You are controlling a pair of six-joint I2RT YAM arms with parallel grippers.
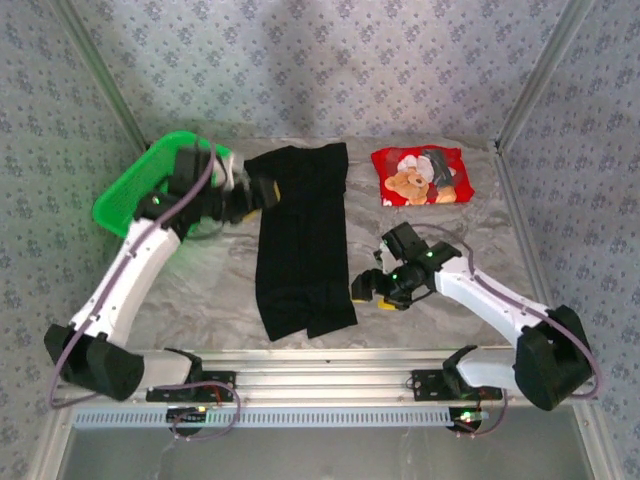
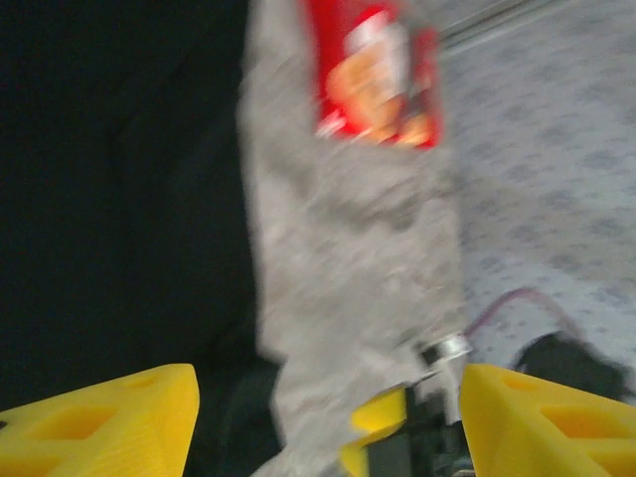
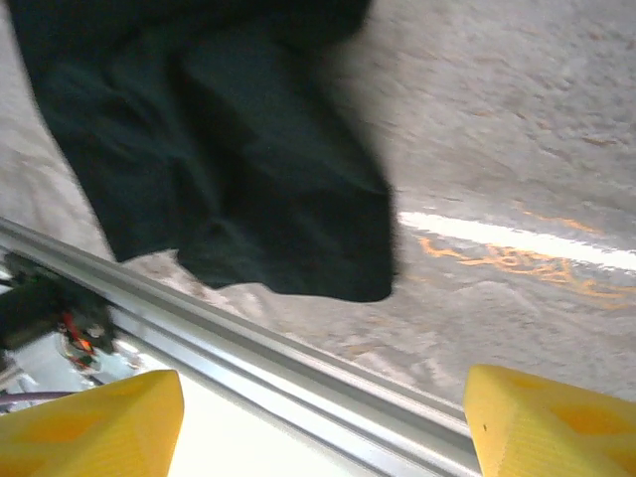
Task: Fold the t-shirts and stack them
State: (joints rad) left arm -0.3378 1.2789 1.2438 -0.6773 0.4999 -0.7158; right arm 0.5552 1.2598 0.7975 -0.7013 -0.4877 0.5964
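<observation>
The black t-shirt (image 1: 300, 240) lies as a long strip mid-table, and the red t-shirt (image 1: 417, 175) sits folded at the far right. The left gripper (image 1: 264, 191) and right gripper (image 1: 362, 290) both gape empty, at the strip's far and near ends. Pinch both layers at the corners and fold end to end squarely.

Plain black t-shirt (image 1: 303, 240); red t-shirt (image 1: 418, 176) with teddy-bear print; basket (image 1: 122, 196) green; table (image 1: 200, 290) grey mottled; walls (image 1: 330, 60) pale blue floral
</observation>
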